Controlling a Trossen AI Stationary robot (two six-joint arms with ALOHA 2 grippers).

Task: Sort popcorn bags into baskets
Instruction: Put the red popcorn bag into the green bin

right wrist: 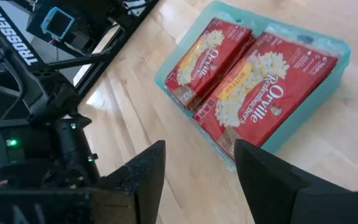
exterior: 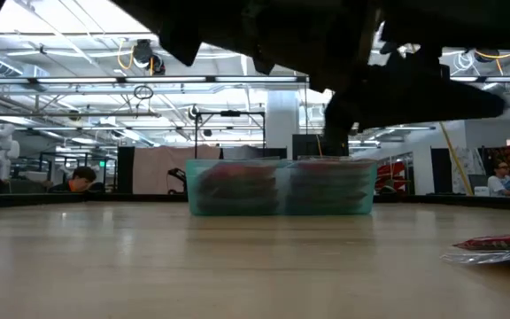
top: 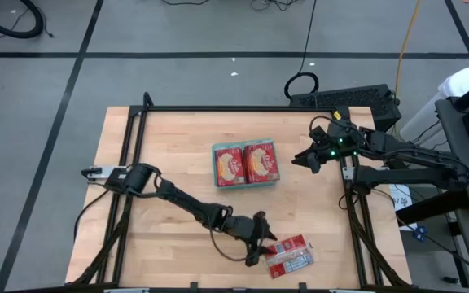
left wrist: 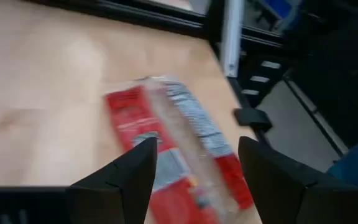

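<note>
Red packets are what I am working with, on a pale wooden table [top: 169, 146]. My left gripper [top: 260, 241] is low over the near edge of the table, its fingers [left wrist: 120, 177] spread apart with nothing pinched between them. Just ahead of them lies one loose popcorn bag [top: 288, 254], flat on the wood. Its long axis runs nearly side to side across the table in the high view, with a slight tilt, the far end pointing toward the right side of the table. From my left wrist I see the bag [left wrist: 173, 155] reaching away from my fingers, its red and grey-white printed side up.

The teal basket [top: 247, 184] sits at the middle of the table, well apart from that loose bag. It holds packed popcorn bags [right wrist: 263, 93] in two stacks side by side, picture face up, each with its long axis running from the near side of the table to the far side. In the low view the basket [exterior: 282, 188] shows as a translucent box with red showing through its wall.

My right gripper [top: 311, 158] hovers just beside the basket's right side, off the wood, fingers [right wrist: 142, 174] parted and holding nothing.
</note>
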